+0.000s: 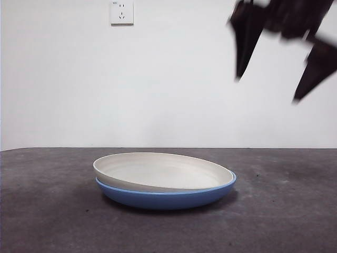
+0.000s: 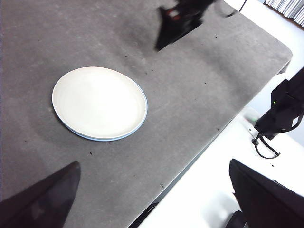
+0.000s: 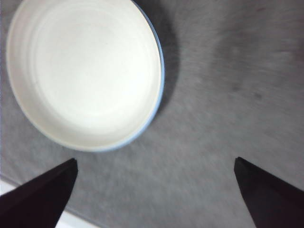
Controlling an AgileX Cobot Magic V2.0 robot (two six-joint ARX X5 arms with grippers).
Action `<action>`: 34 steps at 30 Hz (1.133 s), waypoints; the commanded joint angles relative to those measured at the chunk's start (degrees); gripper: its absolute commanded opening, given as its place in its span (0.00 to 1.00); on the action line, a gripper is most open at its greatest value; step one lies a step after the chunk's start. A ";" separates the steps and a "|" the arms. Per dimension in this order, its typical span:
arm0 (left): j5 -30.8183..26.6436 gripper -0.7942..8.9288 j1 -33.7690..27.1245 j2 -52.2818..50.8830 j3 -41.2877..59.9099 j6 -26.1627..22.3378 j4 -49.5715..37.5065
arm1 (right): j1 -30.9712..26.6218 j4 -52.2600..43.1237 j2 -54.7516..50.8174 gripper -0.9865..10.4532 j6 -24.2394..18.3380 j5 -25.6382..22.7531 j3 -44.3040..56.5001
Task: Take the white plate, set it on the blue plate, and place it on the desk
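You saw the white plate (image 1: 163, 171) resting inside the blue plate (image 1: 168, 197), slightly tilted, on the desk (image 1: 47, 211). Your right gripper (image 1: 271, 81) hung above and to one side of the stack, jaws spread wide, holding nothing. Your left gripper (image 2: 152, 194) waited well apart from the plates, jaws likewise apart and empty.

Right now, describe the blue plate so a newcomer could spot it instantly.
Start from the dark grey desk: the only stack on it is two round plates near the middle. The blue plate is the bottom one, resting directly on the desk. It is glossy medium blue and mostly covered, while the matte white plate sits slightly tilted on top of it.
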State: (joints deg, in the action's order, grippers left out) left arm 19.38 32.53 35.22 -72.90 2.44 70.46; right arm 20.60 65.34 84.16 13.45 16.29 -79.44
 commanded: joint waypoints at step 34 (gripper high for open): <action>-0.20 0.59 0.37 0.22 -0.63 -0.24 -5.33 | 8.68 15.61 -51.76 0.57 1.99 -5.90 -1.20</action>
State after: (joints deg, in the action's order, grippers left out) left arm 19.38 32.53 35.22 -72.90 2.42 66.04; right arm 28.88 76.86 32.12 15.44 10.59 -79.72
